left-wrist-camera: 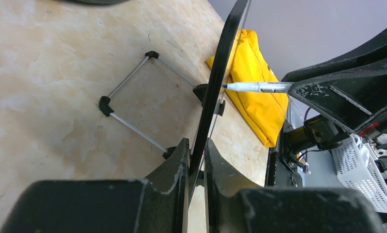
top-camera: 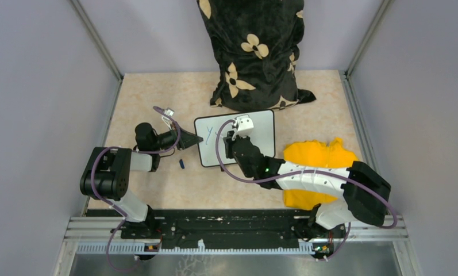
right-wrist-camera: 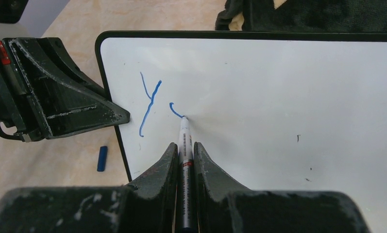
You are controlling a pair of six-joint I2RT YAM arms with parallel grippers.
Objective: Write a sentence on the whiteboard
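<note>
Step in hand: writing, early on. Right fingers [right-wrist-camera: 163, 170] are closed on the marker [right-wrist-camera: 184, 138]. Its tip touches the board [right-wrist-camera: 278, 92], partway through the second letter. Left fingers [left-wrist-camera: 177, 162] are pinched on the board's left edge, steadying it.

The board sits mid-worktop [top-camera: 151, 98], in front of a black flowered bag [top-camera: 252, 52], with a yellow cloth [top-camera: 318, 156] just to its right. In the left wrist view it stands tilted on a thin wire stand [left-wrist-camera: 104, 105], not flat. The right arm hides the board's middle in the top view.

Sentence [right-wrist-camera: 150, 99] so far: a blue "Y" plus a short curved hook at the marker tip, both in the board's upper left. The rest of the surface is blank white apart from a few tiny dark specks. Judged from that, most of the task is left.

Next move, my guess: round the hook into a full letter, then shift right along the same line.
- It needs light, even tip pressure, since a propped board could rock or slide under a hard push.
- The left hold has to stay firm.
- Room should be left below for a second line.

Blue cap [right-wrist-camera: 102, 158] lies on the worktop just left of the board's lower corner, clear of the strokes.
</note>
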